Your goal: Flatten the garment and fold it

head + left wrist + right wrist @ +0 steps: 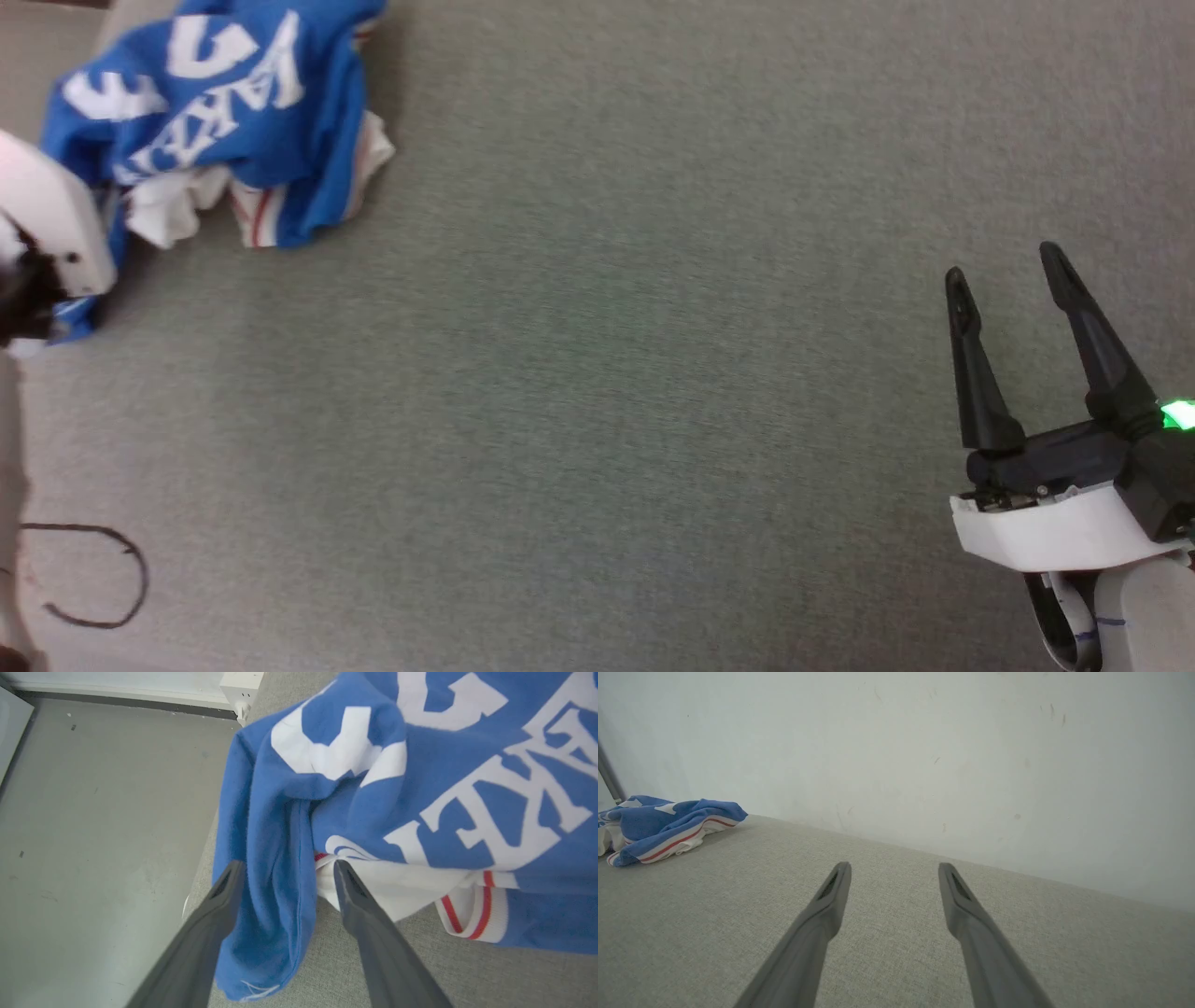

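Between the left gripper's (287, 872) two dark fingers: one thick blue fold of the garment (467, 788), running down between them. Jaws spread wide, one finger on each side of the fold, not pressed together. A small white mark sits at the fold's lower end.

Just beyond the left fingertips: a white sleeve with red stripe trim (472, 914), tucked under the blue body. Large white lettering and part of a numeral lie creased across the top.

Right gripper (1004, 261): jaws apart, nothing between them, fingers over the bare grey cloth surface (597, 373), well apart from the garment. A green light (1178, 413) glows on its body.

Garment, overall: crumpled in a heap at the far left corner of the surface, in the upper left of the head view. It is unflattened, with the print rumpled and the white sleeves bunched beneath. Its left portion reaches the surface edge, beside the pale left forearm (47, 224).

Surroundings: grey floor (93, 812) to the left of the surface edge; plain pale wall (924, 742) behind the surface; a thin black cable loop (103, 579) at the lower left of the head view.
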